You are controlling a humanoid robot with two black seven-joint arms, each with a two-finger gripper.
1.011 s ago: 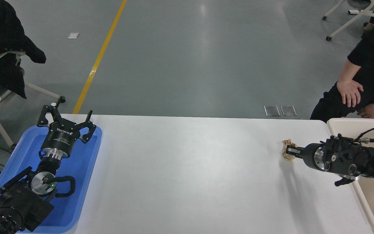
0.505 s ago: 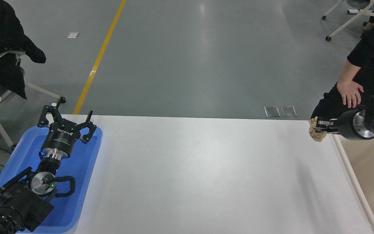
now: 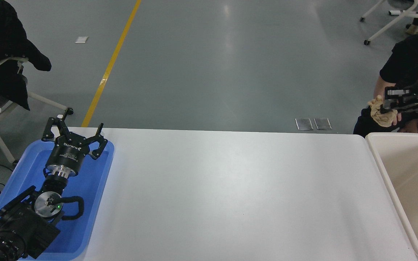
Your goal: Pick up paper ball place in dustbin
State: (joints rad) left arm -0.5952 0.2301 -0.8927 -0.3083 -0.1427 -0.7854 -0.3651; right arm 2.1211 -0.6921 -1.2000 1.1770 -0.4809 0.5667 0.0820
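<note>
The tan crumpled paper ball (image 3: 380, 114) hangs high in the air at the right, held in my right gripper (image 3: 386, 107), which is shut on it. It is above and just beyond the far left corner of the cream dustbin (image 3: 376, 152), which stands at the table's right end with a pale smooth inside. My right arm comes in from the right edge, blurred. My left gripper (image 3: 74, 132) is open and parked over the blue tray at the lower left.
A blue tray (image 3: 96, 203) lies at the table's left end under my left arm. A person in black sits beyond the table's far right corner, right behind the raised ball. A chair with a dark jacket stands at the far left.
My right gripper has lifted the paper ball off the table and carried it up and to the right, toward the dustbin. The left arm has not moved.
</note>
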